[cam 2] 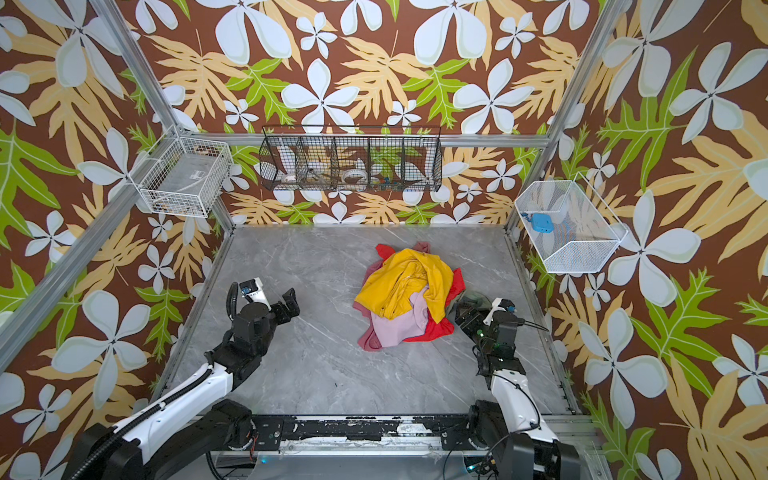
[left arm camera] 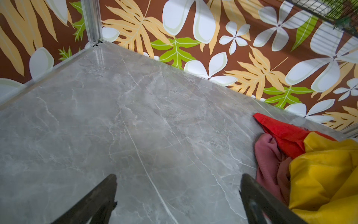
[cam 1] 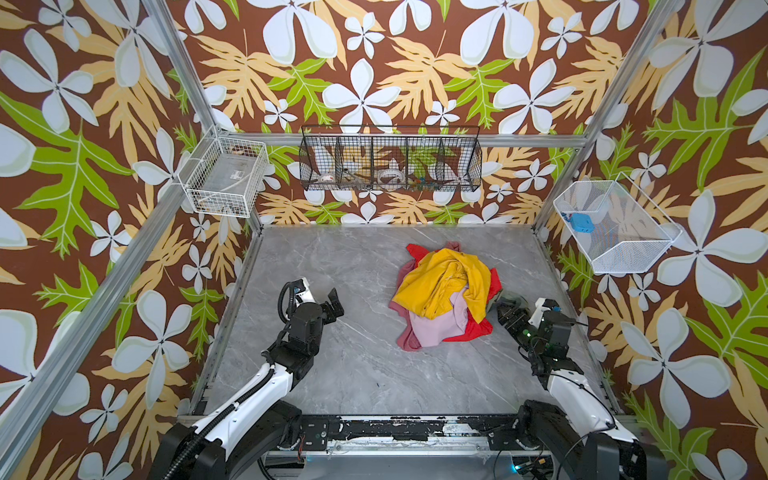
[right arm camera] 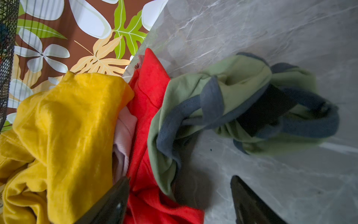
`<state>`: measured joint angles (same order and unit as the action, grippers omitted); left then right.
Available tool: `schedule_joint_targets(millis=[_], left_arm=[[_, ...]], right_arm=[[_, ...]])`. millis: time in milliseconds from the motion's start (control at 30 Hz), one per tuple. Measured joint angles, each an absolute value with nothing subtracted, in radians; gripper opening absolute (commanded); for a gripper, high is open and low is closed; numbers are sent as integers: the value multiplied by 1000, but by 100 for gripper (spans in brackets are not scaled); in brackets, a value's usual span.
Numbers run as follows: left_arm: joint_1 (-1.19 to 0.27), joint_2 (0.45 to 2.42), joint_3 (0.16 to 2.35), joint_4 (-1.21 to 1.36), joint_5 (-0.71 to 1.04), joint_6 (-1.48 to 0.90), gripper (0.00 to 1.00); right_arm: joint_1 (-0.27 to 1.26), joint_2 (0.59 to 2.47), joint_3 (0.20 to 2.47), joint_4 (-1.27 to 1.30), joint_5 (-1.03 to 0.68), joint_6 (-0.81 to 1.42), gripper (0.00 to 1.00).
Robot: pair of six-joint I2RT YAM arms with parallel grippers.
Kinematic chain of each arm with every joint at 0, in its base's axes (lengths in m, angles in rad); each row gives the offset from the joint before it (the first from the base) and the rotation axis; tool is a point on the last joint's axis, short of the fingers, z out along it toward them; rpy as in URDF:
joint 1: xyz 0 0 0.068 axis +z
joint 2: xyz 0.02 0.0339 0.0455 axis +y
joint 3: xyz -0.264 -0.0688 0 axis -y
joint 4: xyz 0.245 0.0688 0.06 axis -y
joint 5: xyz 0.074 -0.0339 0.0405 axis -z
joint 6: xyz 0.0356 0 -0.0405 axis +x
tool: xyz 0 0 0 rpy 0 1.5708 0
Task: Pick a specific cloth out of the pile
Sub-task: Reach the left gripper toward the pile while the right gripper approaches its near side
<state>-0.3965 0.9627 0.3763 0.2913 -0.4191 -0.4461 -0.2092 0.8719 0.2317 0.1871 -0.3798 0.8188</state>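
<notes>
Over the desk (cam 1: 332, 374) hang a black wire rack (cam 1: 390, 137) at the far edge, a white wire basket (cam 1: 226, 176) far-left, and a white mesh basket (cam 1: 615, 249) far-right.

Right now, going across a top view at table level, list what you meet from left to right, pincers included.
left pincer → the pile → right pincer. The red cloth is left out, since it shows on several sides of the pile.
</notes>
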Motion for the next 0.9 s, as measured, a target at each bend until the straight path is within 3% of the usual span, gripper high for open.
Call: schedule_joint_targets(millis=[267,633,733,900], left_arm=[[-508,1079,429,344,-381,-406,99],[-641,1283,558,426,-304,-358,99],[-656,1342,598,438,-279,-358,99],[-680,1429,675,450,-245,-357,99]], right_arm=[[-84,771,174,112,-417,889,75],[-20,966,165,202,-448,947,63],[-4,1018,154,265,-456,962,52],[-2,1090,138,374,-455,991,23]])
